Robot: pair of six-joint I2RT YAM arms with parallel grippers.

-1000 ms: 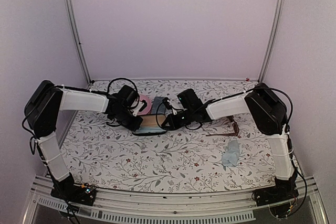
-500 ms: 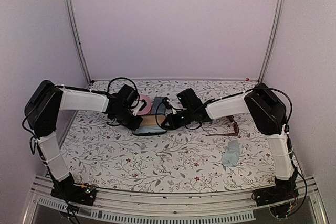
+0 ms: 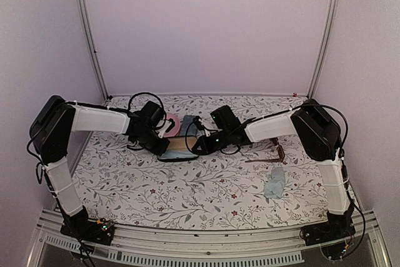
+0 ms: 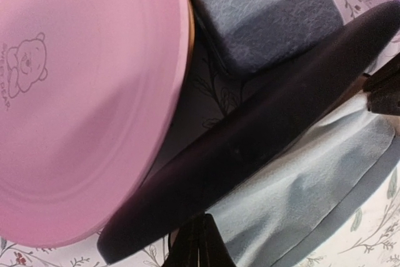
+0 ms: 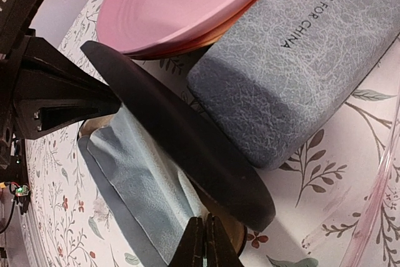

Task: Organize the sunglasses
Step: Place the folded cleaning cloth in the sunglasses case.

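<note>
Left claw [image 4: 198,241] and right claw [image 5: 201,237] pinched together at open black case [image 5: 181,148]; reddish-brown sunglasses [image 3: 278,152] lie uncased near worktop's [image 3: 187,198] right edge; stowing apparently outstanding.

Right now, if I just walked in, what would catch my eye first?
The left gripper and right gripper meet mid-table, both shut at an open black oval case with a pale blue cloth inside. Behind it lie a pink disc with a bear drawing and a grey-blue case; reddish-brown sunglasses sit apart on the right.
</note>
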